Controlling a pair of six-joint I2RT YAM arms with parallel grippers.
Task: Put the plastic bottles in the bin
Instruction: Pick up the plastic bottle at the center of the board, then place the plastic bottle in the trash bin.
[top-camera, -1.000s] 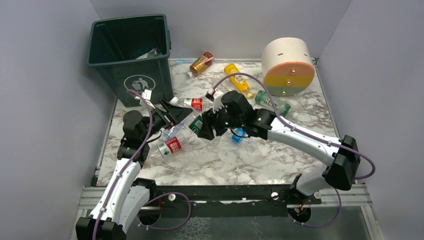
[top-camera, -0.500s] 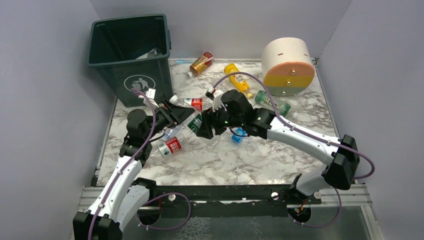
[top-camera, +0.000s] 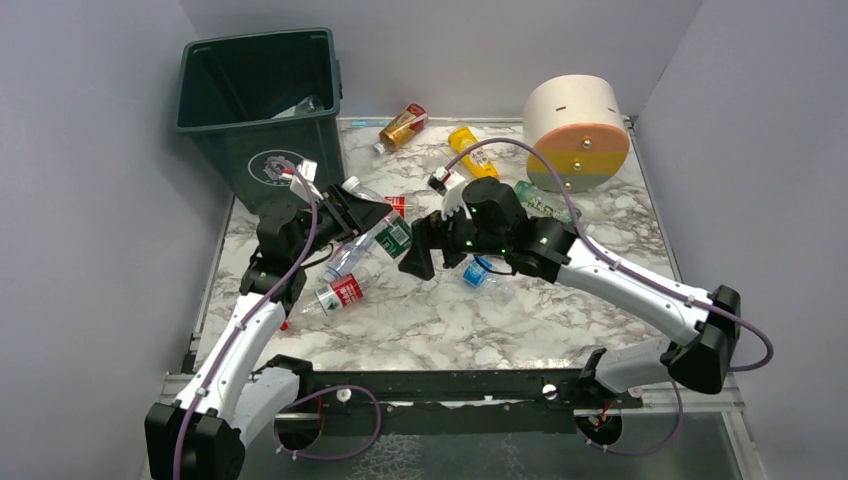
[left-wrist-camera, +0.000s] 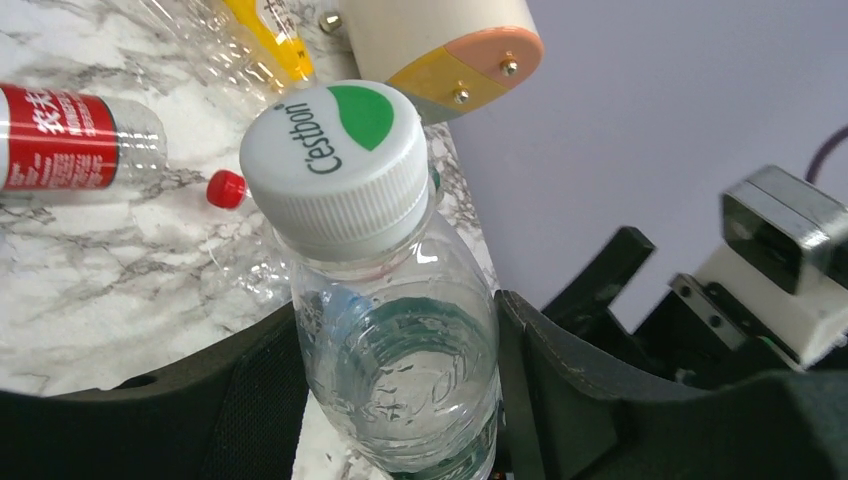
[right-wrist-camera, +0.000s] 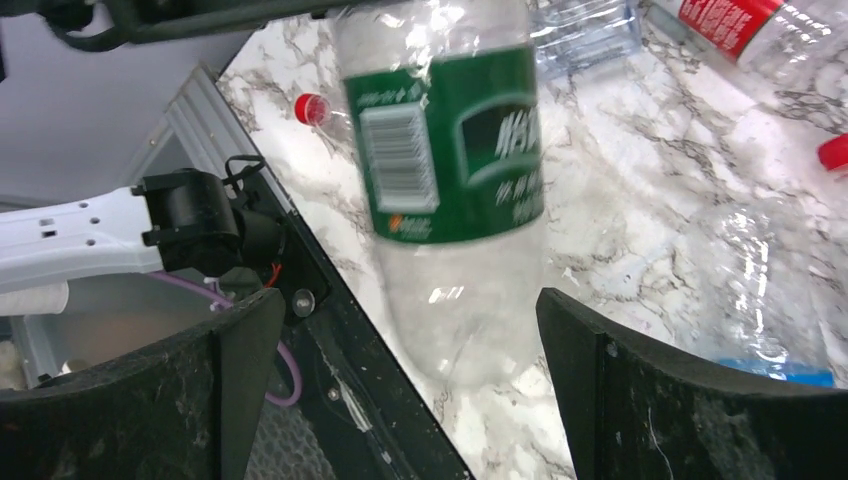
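At far left stands the bin (top-camera: 225, 150). Your left gripper (left-wrist-camera: 400, 420) clamps the green-labelled bottle (right-wrist-camera: 445, 150) near its neck; your right gripper (right-wrist-camera: 420, 370) gapes around its base, not touching. Lift, carry left over the rim, release. Count: one bin, one held bottle, at least six other bottles (top-camera: 403, 125) on the table (top-camera: 480, 330).

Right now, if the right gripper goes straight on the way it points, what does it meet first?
Probably the green-labelled bottle, held by the left gripper, right ahead between the right gripper's open fingers; depth is unclear.
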